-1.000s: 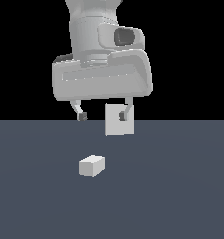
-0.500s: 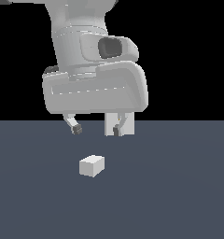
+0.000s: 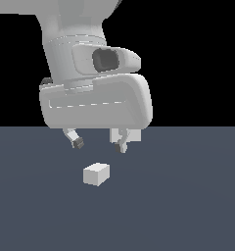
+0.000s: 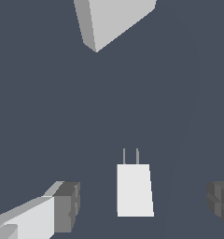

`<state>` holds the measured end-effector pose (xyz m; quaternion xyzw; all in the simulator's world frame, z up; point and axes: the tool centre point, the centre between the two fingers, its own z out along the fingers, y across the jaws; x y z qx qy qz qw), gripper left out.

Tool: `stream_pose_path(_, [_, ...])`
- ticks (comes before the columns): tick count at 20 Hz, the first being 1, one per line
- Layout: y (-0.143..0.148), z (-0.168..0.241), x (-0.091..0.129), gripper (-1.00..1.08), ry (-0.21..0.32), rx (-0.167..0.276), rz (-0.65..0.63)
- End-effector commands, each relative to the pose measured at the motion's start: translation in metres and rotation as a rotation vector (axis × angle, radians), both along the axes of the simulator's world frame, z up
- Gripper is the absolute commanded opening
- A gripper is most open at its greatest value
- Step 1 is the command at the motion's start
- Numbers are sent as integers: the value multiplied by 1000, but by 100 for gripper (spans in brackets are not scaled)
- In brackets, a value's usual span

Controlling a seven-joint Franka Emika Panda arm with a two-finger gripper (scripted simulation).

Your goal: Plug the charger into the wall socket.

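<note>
Floor is seen bare around everything. Socket, mostly hidden behind the arm, stands far. Gripper is held above, jaws spread, nothing pinched. Charger, plain white with two prongs, lies apart below.

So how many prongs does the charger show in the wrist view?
2: side by side, sticking out of the charger's end toward the wall socket. None appear hidden.
</note>
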<state>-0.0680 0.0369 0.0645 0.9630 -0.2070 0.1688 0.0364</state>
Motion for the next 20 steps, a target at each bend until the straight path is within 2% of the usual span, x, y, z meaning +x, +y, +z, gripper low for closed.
stream_pose_path(1, [0,-2,0,100,-4,-2,-6])
stream_pose_path(9, [1,-8,-1,100,-3,-1,-5])
stream_pose_path(20, [0,-49,-2,100,-3,0,-8])
